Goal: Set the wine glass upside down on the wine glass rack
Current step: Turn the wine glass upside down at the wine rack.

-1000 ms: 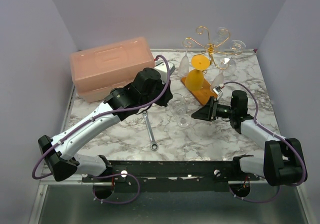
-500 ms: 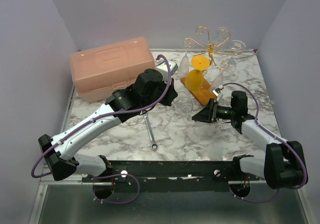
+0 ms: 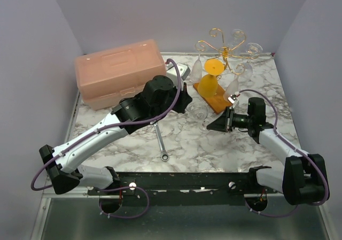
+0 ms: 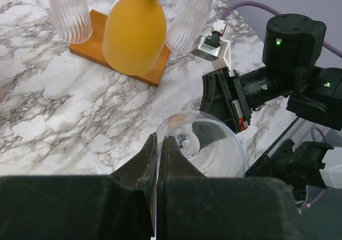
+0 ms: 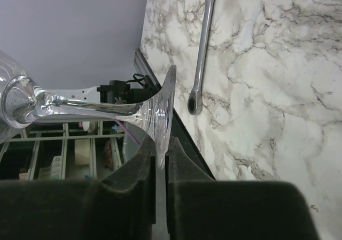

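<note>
A clear wine glass (image 3: 199,111) lies sideways in the air between my two arms, just in front of the wine glass rack (image 3: 227,50). My left gripper (image 3: 188,106) is shut on the rim of its bowl (image 4: 214,154). My right gripper (image 3: 209,124) is shut on the edge of its round foot (image 5: 163,103), and the stem runs off to the left in the right wrist view. The rack's gold arms carry an orange glass (image 4: 136,31) and ribbed clear glasses (image 4: 69,13), hanging upside down over the orange-brown base (image 3: 214,97).
A pink toolbox (image 3: 118,71) stands at the back left. A metal wrench (image 3: 160,141) lies on the marble table (image 3: 235,149) under the left arm. A small white and silver block (image 4: 214,43) on my right gripper sits right of the rack base. Walls close in on the left, right and back.
The left arm lifted the glass a little higher in the air and turned it slightly. The right gripper, open a second ago, has shut on the glass's foot.
</note>
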You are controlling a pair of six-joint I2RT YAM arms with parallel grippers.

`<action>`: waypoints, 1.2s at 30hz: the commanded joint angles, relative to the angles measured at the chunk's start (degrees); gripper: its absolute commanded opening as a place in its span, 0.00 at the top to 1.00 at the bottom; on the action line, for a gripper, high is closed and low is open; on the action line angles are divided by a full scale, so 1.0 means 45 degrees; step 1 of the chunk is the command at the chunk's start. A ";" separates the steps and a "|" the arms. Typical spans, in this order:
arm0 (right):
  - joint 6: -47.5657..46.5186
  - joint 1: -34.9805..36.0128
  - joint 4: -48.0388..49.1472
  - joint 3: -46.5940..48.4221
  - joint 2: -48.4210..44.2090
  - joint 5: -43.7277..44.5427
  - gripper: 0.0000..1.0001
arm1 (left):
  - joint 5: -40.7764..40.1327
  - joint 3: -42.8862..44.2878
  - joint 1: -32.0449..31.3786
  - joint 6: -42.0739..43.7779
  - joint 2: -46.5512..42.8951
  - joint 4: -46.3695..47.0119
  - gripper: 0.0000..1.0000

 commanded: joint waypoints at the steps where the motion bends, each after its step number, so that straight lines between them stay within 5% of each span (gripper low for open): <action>1: 0.0325 0.0038 -0.0227 0.0561 -0.0379 -0.0505 0.94 | -0.0196 -0.0216 -0.0204 -0.0310 -0.0615 0.0962 1.00; 8: -0.0189 0.0034 -0.1982 0.1055 -0.0763 -0.0430 1.00 | 0.0107 -0.1442 -0.0209 -0.0402 -0.1609 0.1811 1.00; 22: -0.1405 -0.0034 -0.4252 0.1682 -0.2210 0.0968 1.00 | 0.0821 -0.3521 -0.0208 -0.0350 -0.3457 0.3229 0.35; 29: -0.2822 -0.0034 -0.5908 0.2336 -0.2723 0.1756 1.00 | 0.0445 -0.4090 -0.0209 -0.0272 -0.4642 0.3048 0.13; 36: -0.4916 -0.0044 -0.7951 0.3352 -0.3240 0.2757 1.00 | -0.0192 -0.4765 0.0002 -0.0065 -0.6125 0.2239 0.01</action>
